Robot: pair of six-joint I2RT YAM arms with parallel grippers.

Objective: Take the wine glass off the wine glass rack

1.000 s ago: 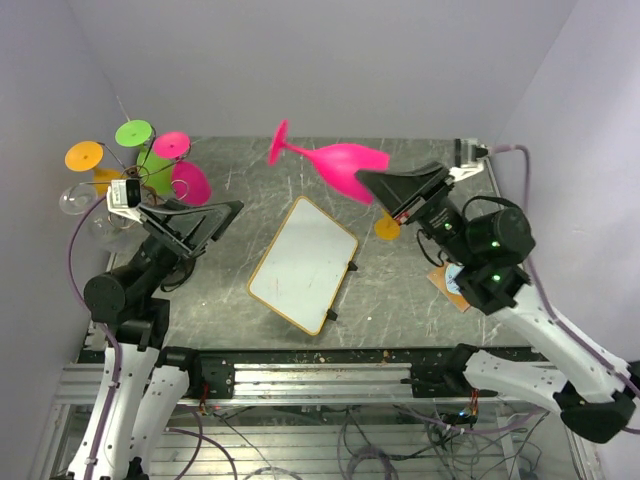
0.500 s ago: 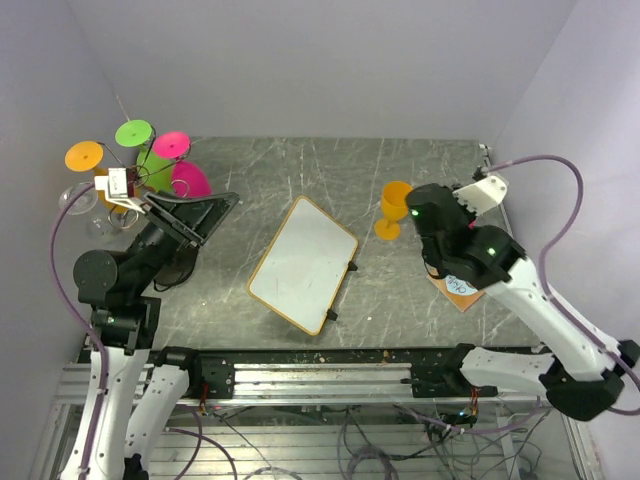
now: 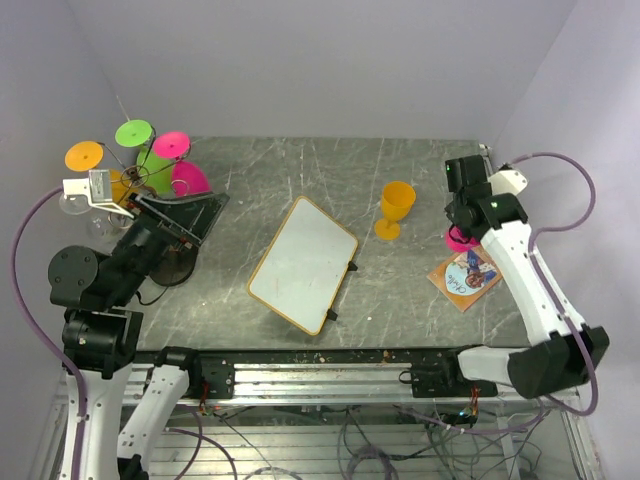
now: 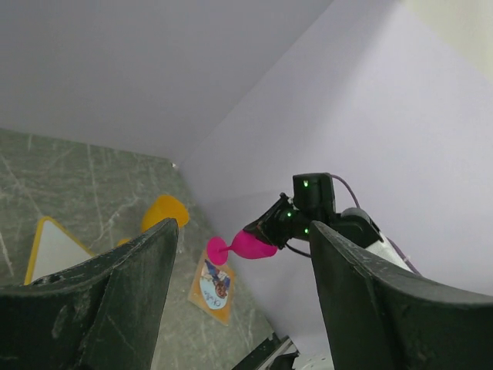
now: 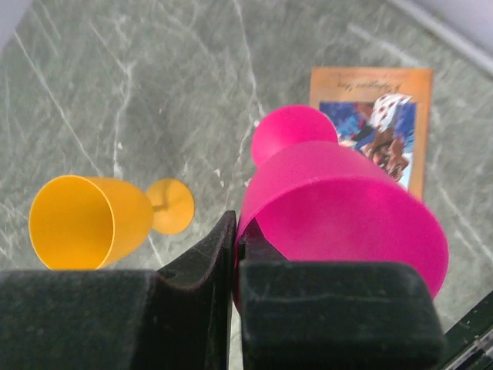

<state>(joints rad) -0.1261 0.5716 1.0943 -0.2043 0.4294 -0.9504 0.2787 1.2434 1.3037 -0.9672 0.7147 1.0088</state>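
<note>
The left hand (image 3: 205, 212) is at the far left with its fingers apart and nothing between them. It is just beside the wine glass rack (image 3: 178, 268), whose black base stands on the counter (image 3: 300, 170) and whose wire arms carry hanging glasses (image 3: 133, 132) in green, pink, orange and clear. This hand has no part in the step and is best kept off those glasses.

Right of the middle, an orange glass (image 3: 395, 208) stands upright. Further right, the right hand (image 5: 237, 247) is clamped on the pink wine glass (image 5: 339, 223), pinching the wall of the bowl at its rim. The glass is off the rack and well apart from it. It is held in the air over the right side of the counter, with its foot pointing away from the hand, above a corner of a picture card (image 3: 465, 275).

The step appears to be setting the glass down. To do it well, the wrist should turn until the foot faces straight down. The arm should then lower onto bare counter between the orange glass and the card, so the foot does not land half on the card's edge. The fingers should part only once the glass stands.

The glass is opaque bright pink, plastic by its look, with a wide bowl, a short stem and a round foot. It is probably light and easily tipped.
</note>
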